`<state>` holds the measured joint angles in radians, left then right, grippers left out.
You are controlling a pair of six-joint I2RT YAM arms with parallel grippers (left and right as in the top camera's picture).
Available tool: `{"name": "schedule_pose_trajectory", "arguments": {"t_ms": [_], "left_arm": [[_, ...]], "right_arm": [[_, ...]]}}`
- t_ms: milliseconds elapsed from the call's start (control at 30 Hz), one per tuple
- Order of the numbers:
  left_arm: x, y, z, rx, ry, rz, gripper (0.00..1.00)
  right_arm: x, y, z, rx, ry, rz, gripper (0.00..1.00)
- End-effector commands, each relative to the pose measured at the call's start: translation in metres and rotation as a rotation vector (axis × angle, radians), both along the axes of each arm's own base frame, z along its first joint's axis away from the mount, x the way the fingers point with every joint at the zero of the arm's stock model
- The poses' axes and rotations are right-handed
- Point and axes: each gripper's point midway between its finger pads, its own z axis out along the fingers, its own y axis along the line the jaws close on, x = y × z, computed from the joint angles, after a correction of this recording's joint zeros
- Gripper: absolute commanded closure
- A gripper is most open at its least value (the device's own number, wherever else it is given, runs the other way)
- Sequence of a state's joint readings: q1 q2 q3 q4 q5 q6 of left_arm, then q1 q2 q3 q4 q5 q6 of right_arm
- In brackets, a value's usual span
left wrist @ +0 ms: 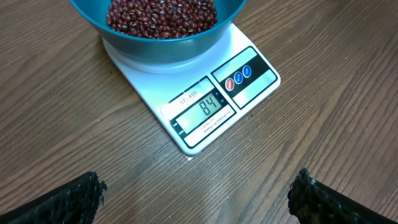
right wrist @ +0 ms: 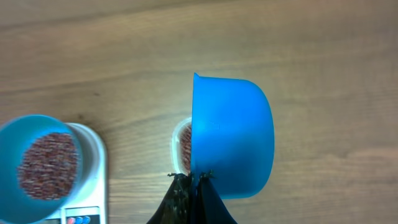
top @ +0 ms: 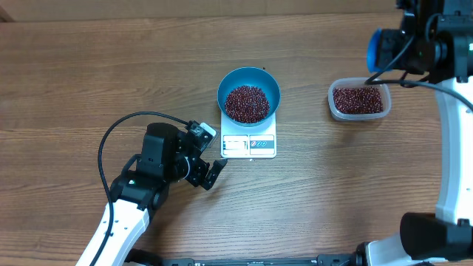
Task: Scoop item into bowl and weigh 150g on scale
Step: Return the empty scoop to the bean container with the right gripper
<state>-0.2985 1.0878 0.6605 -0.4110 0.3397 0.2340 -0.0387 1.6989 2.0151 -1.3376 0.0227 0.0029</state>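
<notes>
Bowl of beans, scale, tub, scoop: one each.

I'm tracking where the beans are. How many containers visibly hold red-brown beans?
2. The round deep blue bowl on the small white digital scale, and the clear plastic tub to its right. The small blue scoop in the right end effector hides its inside.

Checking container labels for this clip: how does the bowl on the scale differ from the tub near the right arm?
The bowl is round and opaque blue, while the tub is a clear rounded rectangle. The bowl sits on the white scale, whereas the tub rests directly on the table. Both hold dark red-brown beans.
</notes>
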Motion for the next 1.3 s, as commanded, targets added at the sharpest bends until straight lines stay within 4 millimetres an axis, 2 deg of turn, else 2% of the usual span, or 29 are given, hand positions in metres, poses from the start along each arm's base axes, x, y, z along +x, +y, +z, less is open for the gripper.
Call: {"name": "schedule_pose_trajectory", "arguments": {"t_ms": [0,167,233,467,700,833,1067,1267], "left_arm": [[0.000,0.003,-0.004,-0.006,0.019,0.024,0.00],[0.000,0.003,-0.004,-0.006,0.019,0.024,0.00],[0.000,0.003,-0.004,-0.006,0.019,0.024,0.00],[0.000,0.003,-0.004,-0.006,0.019,0.024,0.01],[0.000,0.003,-0.004,-0.006,0.019,0.024,0.00],[0.000,0.003,-0.004,-0.006,0.019,0.024,0.01],[0.000,0.003,-0.004,-0.006,0.019,0.024,0.00],[0.000,0.003,-0.004,-0.006,0.019,0.024,0.00]], "right_arm": [[0.005,-0.008,-0.036,0.016,0.102,-0.010,0.96],[0.010,-0.017,-0.081,-0.015,0.228,-0.035,0.96],[0.009,-0.018,-0.093,-0.022,0.262,-0.042,0.96],[0.002,-0.043,-0.124,-0.142,0.333,-0.130,0.96],[0.003,-0.050,-0.154,-0.220,0.349,-0.147,0.96],[0.009,-0.044,-0.165,-0.227,0.327,-0.130,0.96],[0.007,-0.041,-0.181,-0.228,0.351,-0.122,0.96],[0.007,-0.019,-0.207,-0.111,0.409,-0.063,0.96]]}}
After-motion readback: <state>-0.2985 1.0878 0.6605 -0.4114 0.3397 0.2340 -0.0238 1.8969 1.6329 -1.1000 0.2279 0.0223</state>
